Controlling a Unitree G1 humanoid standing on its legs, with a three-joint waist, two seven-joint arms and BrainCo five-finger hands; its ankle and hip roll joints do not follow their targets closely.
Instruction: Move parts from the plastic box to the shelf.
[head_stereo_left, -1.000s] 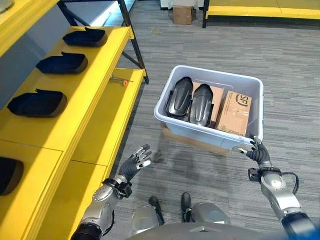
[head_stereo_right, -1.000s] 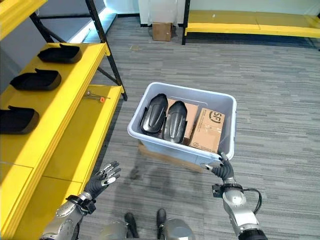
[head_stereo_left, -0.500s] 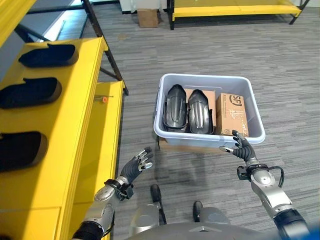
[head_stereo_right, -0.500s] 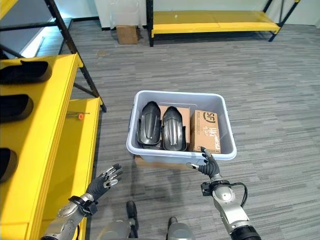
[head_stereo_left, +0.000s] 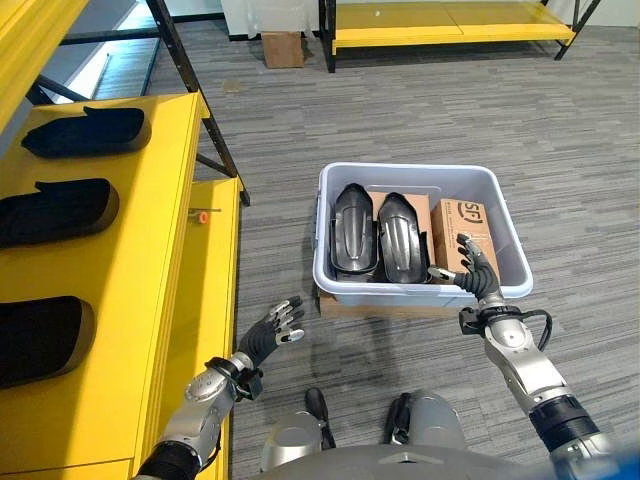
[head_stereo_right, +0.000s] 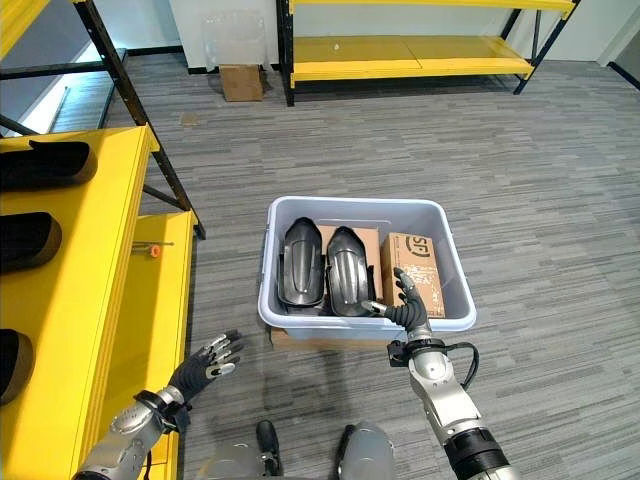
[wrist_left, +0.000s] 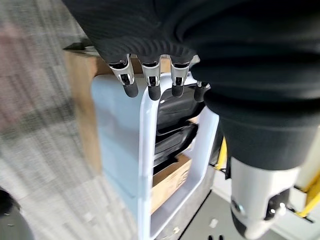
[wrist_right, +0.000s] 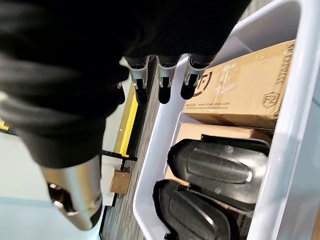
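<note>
A pale grey plastic box (head_stereo_left: 420, 176) stands on the carpet on a cardboard box. Inside lie two black moulded parts (head_stereo_left: 352, 233) (head_stereo_left: 402, 238) side by side on a brown carton, with a second cardboard carton (head_stereo_left: 470, 232) at their right. My right hand (head_stereo_left: 474, 274) is open over the box's near rim, above the carton (wrist_right: 239, 85) and beside the parts (wrist_right: 215, 167). My left hand (head_stereo_left: 268, 332) hangs open over the carpet, left of the box (wrist_left: 150, 150). The yellow shelf (head_stereo_left: 150, 230) at the left holds three black parts (head_stereo_left: 88, 131) (head_stereo_left: 55, 210) (head_stereo_left: 40, 338).
A lower yellow shelf level (head_stereo_left: 212, 300) carries a small orange-tipped tool (head_stereo_left: 205, 215). A black shelf post (head_stereo_left: 196, 90) slants to the floor. Far back stand another yellow rack (head_stereo_left: 450, 15) and a small cardboard box (head_stereo_left: 284, 47). Grey carpet surrounds the plastic box.
The camera has swung, so the box now sits squarer in front. My right hand has risen from the box's near right corner to over its near rim. The left hand stays low and open.
</note>
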